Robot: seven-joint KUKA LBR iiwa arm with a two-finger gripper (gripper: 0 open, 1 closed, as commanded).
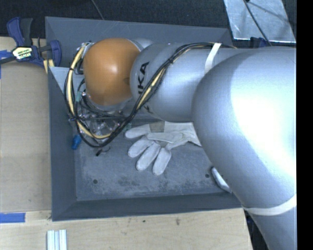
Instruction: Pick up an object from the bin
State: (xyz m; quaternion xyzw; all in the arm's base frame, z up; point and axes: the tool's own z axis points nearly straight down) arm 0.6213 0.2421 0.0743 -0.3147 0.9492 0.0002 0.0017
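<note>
Arm (pixel 240 113) reaches low into the bin's (pixel 62 191) far-left corner, wrist turned down.
We see the orange cover (pixel 108 69) and cables (pixel 73 95) sitting over the hand (pixel 96 125); we can't tell if it is open or closed. A white glove (pixel 155 144) lies flat mid-bin, just right of the hand, its cuff under the arm. A small blue thing (pixel 75 141) sits by the left wall.

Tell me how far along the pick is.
Done: the arm is down in the bin, with the gripper low in the far-left corner under its orange cover. In hand: nothing visibly held. Left: the grasp and the lift. The glove lies flat mid-bin, and a blue thing sits by the left wall, nearest the gripper.
</note>
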